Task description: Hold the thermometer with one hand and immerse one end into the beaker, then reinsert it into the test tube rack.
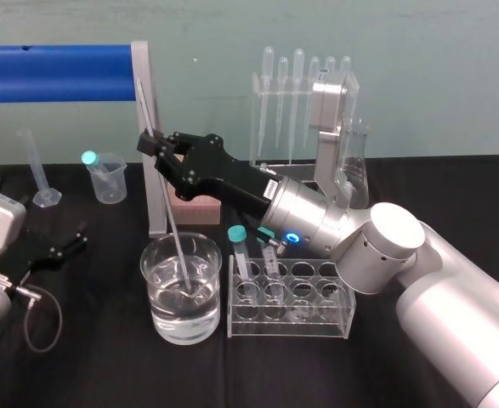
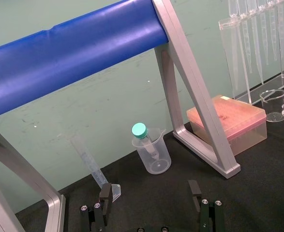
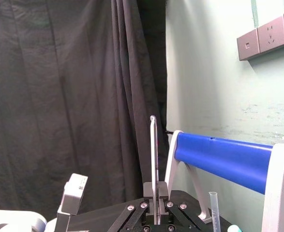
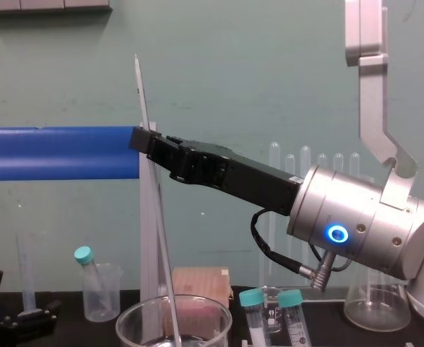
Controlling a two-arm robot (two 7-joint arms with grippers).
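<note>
Black-draped counter, pale green wall: my right gripper [image 1: 151, 143] is clamped tight on the upper part of the thermometer [image 1: 167, 200]. The rod is tilted, and its lower end is sunk in the water of the beaker [image 1: 205, 314] below the gripper. As I judge it, the rod should rise along its own line until the tip clears the rim, then travel to the test tube rack [image 1: 287, 321], under my wrist just beside the beaker. My left gripper [image 2: 150, 191] rests wide open, well apart.
</note>
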